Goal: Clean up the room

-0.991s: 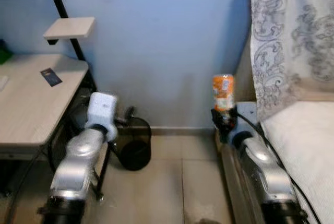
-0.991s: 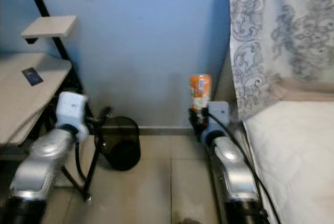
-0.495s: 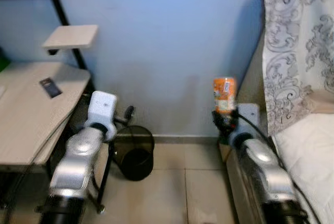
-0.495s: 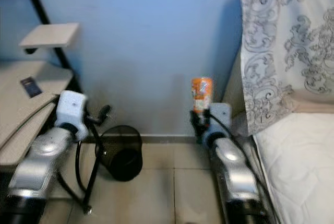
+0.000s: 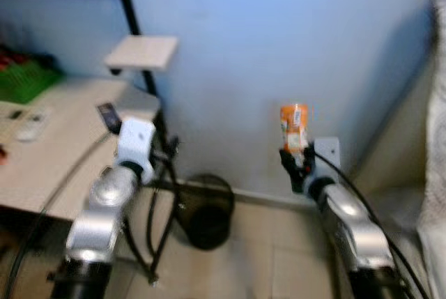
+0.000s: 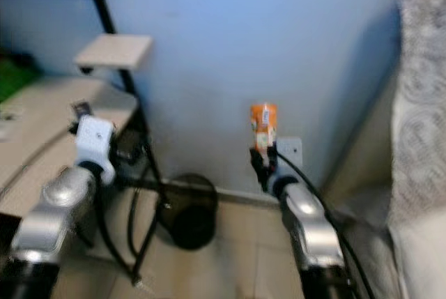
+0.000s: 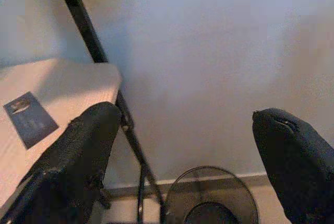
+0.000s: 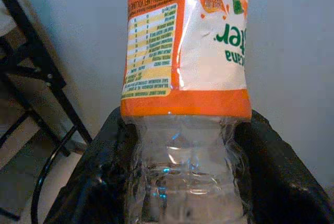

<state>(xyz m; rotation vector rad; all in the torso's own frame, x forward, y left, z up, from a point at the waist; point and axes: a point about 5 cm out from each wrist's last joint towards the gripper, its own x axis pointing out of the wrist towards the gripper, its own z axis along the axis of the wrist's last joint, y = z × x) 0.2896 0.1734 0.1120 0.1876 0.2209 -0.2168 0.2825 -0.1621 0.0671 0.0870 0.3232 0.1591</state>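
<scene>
My right claw (image 5: 295,162) grips an orange-labelled plastic bottle (image 5: 293,126), upright against the blue wall (image 5: 279,41).

In the head views, the bottle stands at centre right of the frame, clamped at its clear lower part between my two black fingers (image 8: 282,182), the label above them. My left claw (image 7: 193,145) is spread wide with nothing between its fingers; it is raised at left of centre, near the edge of the pale tabletop (image 5: 63,152). Past it a black mesh waste bin (image 5: 207,201) sits on the tiled floor (image 5: 279,271) by the wall, low in the middle of the frame. A small dark card (image 7: 30,118) lies on the tabletop near its corner, and a small white shelf (image 5: 141,52) juts from the black frame (image 5: 132,34) at upper left. A patterned curtain (image 6: 418,90) hangs at the right edge. The head views are blurred.
</scene>
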